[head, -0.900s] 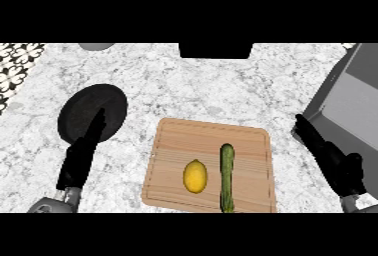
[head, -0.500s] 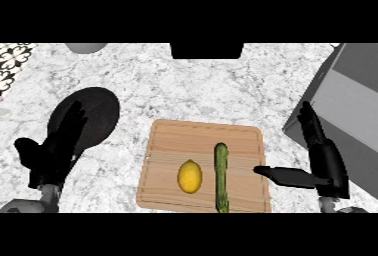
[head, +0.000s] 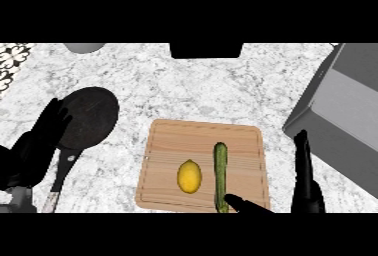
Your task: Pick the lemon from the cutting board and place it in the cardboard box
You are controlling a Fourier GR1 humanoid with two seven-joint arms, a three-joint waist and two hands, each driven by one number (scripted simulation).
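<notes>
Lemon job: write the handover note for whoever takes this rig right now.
Right hand: open, fingers straight, at the lower right beside the cutting board, thumb over its lower right corner, holding nothing.
Left hand: open and empty at the left edge, next to the black pan.
Lemon: lies on the board, left of the cucumber, untouched.
Box: grey here, at the right edge.
Done: nothing yet.
Left: grasp the lemon, lift it, place it in the box.
</notes>
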